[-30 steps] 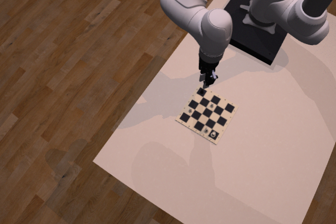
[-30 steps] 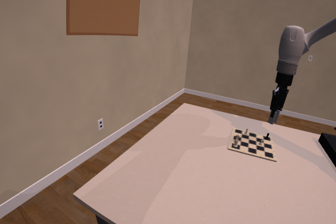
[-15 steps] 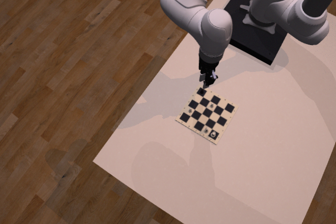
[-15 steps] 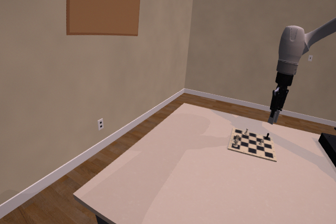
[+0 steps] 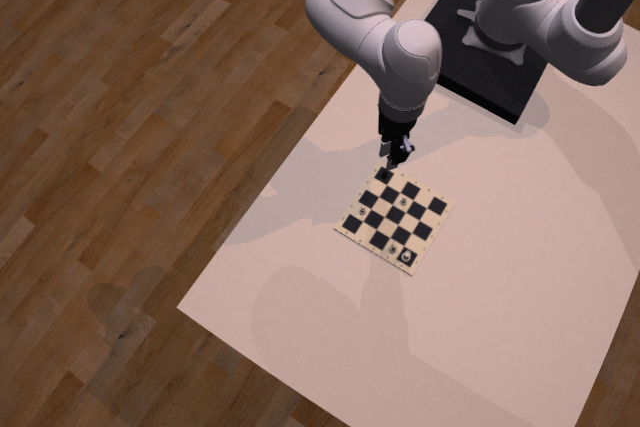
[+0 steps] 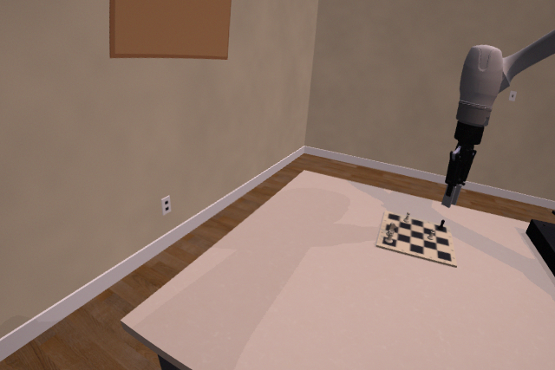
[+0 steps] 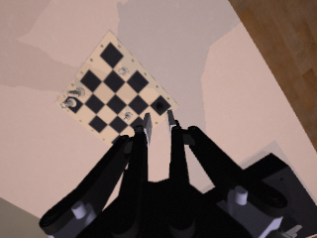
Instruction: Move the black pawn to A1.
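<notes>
The black pawn [image 5: 384, 173] stands upright on a dark corner square of the small chessboard [image 5: 394, 215], the corner nearest the robot's base. It also shows in the exterior view [image 6: 441, 223] and in the wrist view [image 7: 159, 105]. My gripper [image 5: 395, 158] hangs well above the board, over that corner, pointing down. In the wrist view its fingers stand narrowed with a small gap and nothing between them. In the exterior view the fingertips [image 6: 449, 202] are clearly above the pawn, not touching it.
Several white pieces stand on the board: one near the middle [image 5: 404, 201], one at the left side [image 5: 362, 210], and two at the near corner [image 5: 392, 248] [image 5: 406, 255]. The robot's black base plate [image 5: 485, 50] sits behind the board.
</notes>
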`<control>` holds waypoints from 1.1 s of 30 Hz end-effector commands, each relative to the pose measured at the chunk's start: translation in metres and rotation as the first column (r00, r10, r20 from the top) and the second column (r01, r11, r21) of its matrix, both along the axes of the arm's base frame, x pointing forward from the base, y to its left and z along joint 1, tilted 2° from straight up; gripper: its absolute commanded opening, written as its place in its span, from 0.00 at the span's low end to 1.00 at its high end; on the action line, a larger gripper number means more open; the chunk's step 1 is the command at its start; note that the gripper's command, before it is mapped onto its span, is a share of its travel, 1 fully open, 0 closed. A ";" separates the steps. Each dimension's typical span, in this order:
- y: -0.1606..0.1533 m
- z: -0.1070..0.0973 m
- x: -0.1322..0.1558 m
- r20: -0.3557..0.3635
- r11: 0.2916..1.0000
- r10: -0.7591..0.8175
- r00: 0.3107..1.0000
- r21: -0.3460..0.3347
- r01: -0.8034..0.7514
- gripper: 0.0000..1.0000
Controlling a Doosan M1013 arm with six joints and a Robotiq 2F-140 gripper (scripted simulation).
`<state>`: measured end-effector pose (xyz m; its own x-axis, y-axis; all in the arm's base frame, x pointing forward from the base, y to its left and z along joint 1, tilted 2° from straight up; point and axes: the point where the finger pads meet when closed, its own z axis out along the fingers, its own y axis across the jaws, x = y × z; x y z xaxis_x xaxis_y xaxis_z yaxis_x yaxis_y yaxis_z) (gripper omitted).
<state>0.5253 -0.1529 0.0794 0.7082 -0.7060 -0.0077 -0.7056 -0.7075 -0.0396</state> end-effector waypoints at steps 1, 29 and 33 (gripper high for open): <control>0.000 -0.004 0.000 0.000 1.000 0.000 1.000 0.000 0.000 0.20; 0.001 -0.039 0.001 0.000 1.000 0.000 1.000 0.000 0.000 0.20; 0.001 -0.042 0.001 0.000 1.000 0.000 1.000 0.000 0.000 0.20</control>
<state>0.5260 -0.1520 0.0395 0.7082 -0.7060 -0.0077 -0.7056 -0.7075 -0.0396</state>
